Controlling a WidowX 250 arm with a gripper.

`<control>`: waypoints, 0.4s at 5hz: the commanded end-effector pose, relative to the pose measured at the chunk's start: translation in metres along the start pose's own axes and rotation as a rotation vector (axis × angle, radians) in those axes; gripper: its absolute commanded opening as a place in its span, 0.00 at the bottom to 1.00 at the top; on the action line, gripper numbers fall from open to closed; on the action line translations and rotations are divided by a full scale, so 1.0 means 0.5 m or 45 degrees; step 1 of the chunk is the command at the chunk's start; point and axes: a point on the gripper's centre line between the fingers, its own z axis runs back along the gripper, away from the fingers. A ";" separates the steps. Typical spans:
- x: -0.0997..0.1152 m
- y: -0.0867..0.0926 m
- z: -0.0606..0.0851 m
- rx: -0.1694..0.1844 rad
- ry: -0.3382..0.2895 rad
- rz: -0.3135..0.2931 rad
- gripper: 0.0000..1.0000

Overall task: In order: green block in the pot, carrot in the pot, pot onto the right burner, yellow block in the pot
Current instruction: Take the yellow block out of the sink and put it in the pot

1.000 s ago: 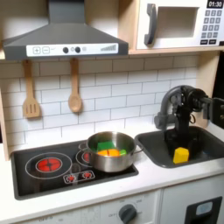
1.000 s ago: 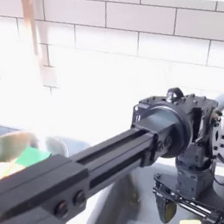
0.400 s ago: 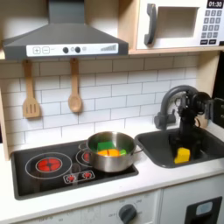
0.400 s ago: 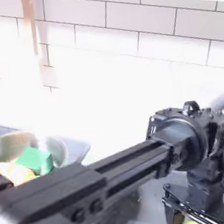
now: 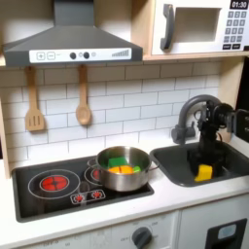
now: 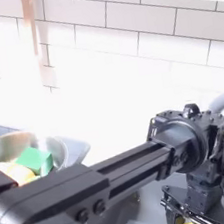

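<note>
Lower gripper (image 5: 203, 163) straight onto yellow block (image 5: 203, 173) in sink (image 5: 170, 165), centre both fingers around it, then close; finger state impossible to tell.

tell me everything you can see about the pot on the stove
The pot is a shiny round steel-looking toy, wide and shallow, standing upright on the burner on the first exterior view's right of the black cooktop. Inside lie a green block and an orange carrot. In the second exterior view its rim shows behind the arm. Nothing grips it.
</note>
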 end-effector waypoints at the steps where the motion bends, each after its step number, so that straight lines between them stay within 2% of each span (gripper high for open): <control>1: -0.003 0.000 0.000 0.001 -0.002 0.031 0.00; 2: 0.000 0.000 0.005 -0.005 -0.017 0.043 0.00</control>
